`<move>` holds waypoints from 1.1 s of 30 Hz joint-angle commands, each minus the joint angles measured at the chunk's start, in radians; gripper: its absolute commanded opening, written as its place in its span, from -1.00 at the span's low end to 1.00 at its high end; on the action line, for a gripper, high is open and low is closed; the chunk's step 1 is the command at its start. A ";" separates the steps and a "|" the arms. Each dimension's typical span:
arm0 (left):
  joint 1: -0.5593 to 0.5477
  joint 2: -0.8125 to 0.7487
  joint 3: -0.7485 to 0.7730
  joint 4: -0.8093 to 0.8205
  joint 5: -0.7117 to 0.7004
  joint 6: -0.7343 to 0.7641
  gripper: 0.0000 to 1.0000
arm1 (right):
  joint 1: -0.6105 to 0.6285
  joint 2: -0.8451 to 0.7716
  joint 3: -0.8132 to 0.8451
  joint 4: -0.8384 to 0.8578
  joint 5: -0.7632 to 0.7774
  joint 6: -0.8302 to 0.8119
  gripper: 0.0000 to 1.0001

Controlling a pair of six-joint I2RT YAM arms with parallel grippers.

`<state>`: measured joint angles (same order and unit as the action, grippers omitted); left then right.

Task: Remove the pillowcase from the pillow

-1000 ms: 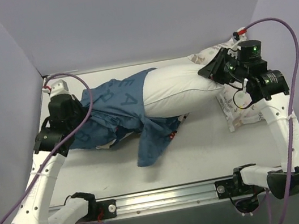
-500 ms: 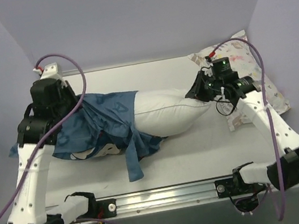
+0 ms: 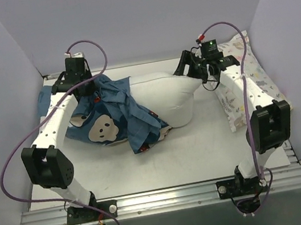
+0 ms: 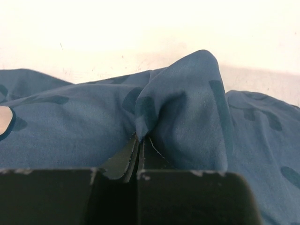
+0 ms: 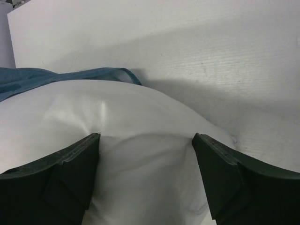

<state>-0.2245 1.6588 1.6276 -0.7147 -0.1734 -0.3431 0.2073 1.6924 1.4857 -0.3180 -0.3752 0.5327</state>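
Note:
The navy pillowcase (image 3: 110,110), printed with a pale mouse face, lies bunched over the left end of the plain white pillow (image 3: 165,95). My left gripper (image 3: 87,87) is at the back left, shut on a raised fold of the pillowcase (image 4: 187,108); in the left wrist view its fingertips (image 4: 139,138) pinch the cloth. My right gripper (image 3: 184,66) stands open at the pillow's right end. The right wrist view shows its fingers spread wide, with the gripper (image 5: 145,136) straddling the bulging white pillow (image 5: 140,159). A strip of blue pillowcase (image 5: 47,77) shows at the far left of that view.
A second pillow (image 3: 254,78), white with small pastel prints, lies along the right wall behind the right arm. Walls close in the table (image 3: 203,150) at the back and both sides. Purple cables loop above each wrist.
Both arms have swung toward the back of the table. The left gripper has dragged the pillowcase back and slightly right. The right gripper's jaws have gone from pinched to wide.

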 commanded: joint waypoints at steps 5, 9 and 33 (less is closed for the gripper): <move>0.008 0.174 0.012 0.024 0.023 0.023 -1.00 | -0.034 -0.186 -0.065 0.086 0.212 -0.016 0.81; 0.001 0.283 0.037 0.023 0.081 -0.005 -1.00 | -0.074 -0.331 -0.232 0.238 0.242 0.050 0.91; -0.088 0.470 0.086 0.006 0.127 0.009 -0.92 | -0.019 -0.430 -0.552 0.557 0.081 0.035 1.00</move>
<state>-0.2607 2.0319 1.7809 -0.5053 -0.1223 -0.3237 0.1993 1.3312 0.9310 0.2649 -0.2356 0.5713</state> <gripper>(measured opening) 0.042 0.999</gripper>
